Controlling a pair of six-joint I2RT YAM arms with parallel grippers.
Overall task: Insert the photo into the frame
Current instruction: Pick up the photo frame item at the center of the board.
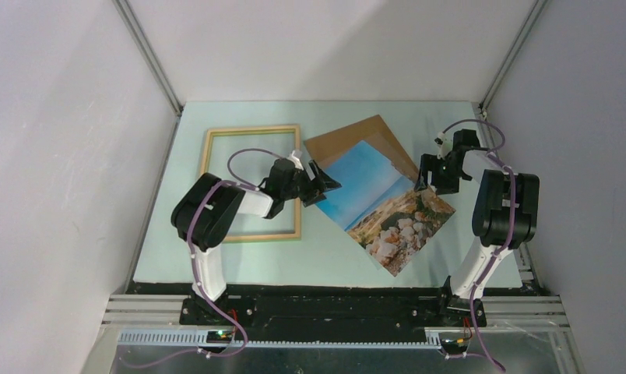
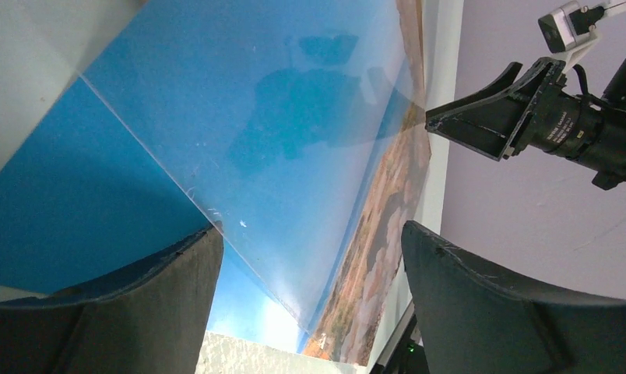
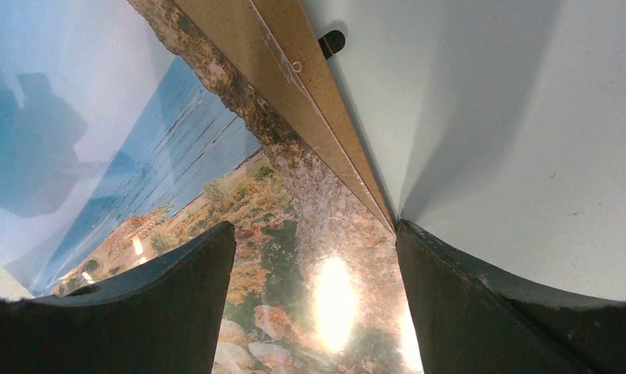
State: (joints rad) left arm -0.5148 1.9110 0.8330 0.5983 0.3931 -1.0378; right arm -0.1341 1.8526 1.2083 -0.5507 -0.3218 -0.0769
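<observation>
My left gripper (image 1: 323, 188) and right gripper (image 1: 429, 178) are both open, with edges of the photo (image 1: 388, 199) between my fingers (image 2: 489, 312); it looks thin, bendy and slick, so I'd pinch the edges.

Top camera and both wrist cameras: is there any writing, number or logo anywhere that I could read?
No readable text.
The photo shows only sky, sea and rocks; the frame and brown board are bare.
On the black cylinder in the left wrist view: tiny white marks, too small to read.
</observation>
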